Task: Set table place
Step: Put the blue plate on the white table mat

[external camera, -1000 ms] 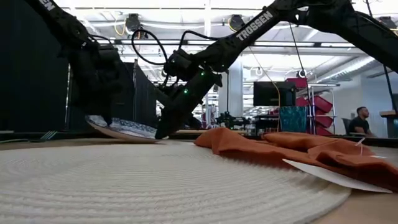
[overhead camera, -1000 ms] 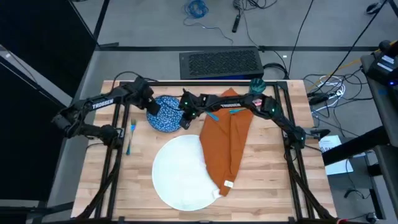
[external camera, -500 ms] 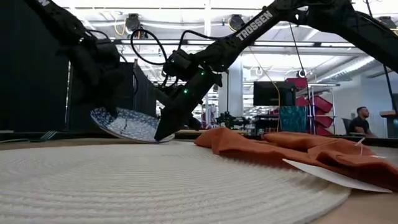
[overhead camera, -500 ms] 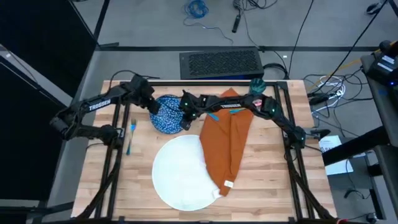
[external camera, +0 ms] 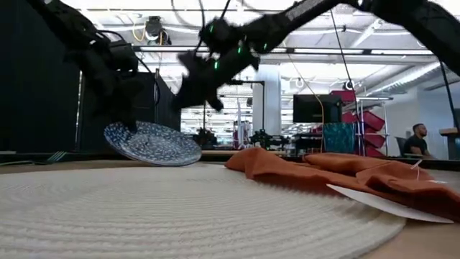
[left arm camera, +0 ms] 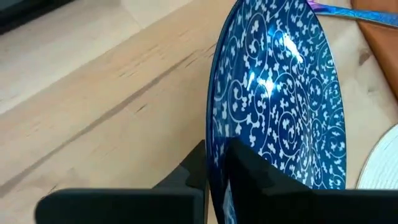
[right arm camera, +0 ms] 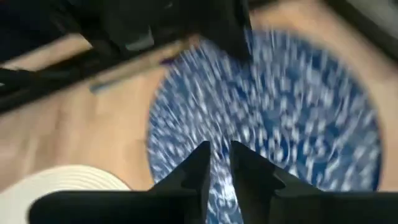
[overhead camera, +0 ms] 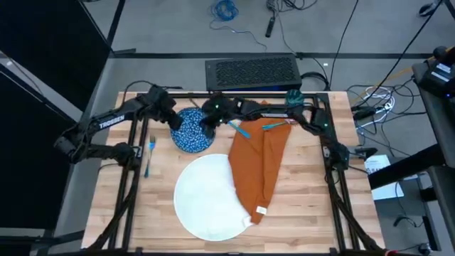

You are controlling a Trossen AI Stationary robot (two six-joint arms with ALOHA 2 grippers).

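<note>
From my low cam, nearest thing is the white woven placemat, ribbed concentric rings filling the foreground; overhead it's a big round disc (overhead camera: 206, 197) at the front-centre of the table (overhead camera: 298, 206), light butcher-block wood with black rails

Orange napkin (overhead camera: 260, 165) next, long folded strip lying along the placemat's right edge and overlapping it, small white tag at the near end. From the low cam it's bunched folds (external camera: 302, 167) behind the placemat

Behind the placemat: blue bowl (overhead camera: 193, 130), dark blue with dense white scroll pattern, shallow. It's tilted, one rim edge up, the other low near the wood (external camera: 152, 143). I can't tell if that edge touches

Left gripper (overhead camera: 173, 122) is clamped on the bowl's left rim; left wrist cam shows one finger each side of the rim (left arm camera: 214, 177), closed onto it

Right gripper (overhead camera: 207, 126) is over the bowl's right side, lifted clear of it in the low cam (external camera: 188, 80). Fingers sit close together with a narrow gap, nothing between them (right arm camera: 216, 171); bowl is blurred below (right arm camera: 267, 118)

Light-blue fork (overhead camera: 149, 155) lies on the wood left of the bowl, apart from it. Two more light-blue cutlery pieces (overhead camera: 257, 127) at the far end of the napkin. Teal cup (overhead camera: 294, 97) at the far edge, right of centre
</note>
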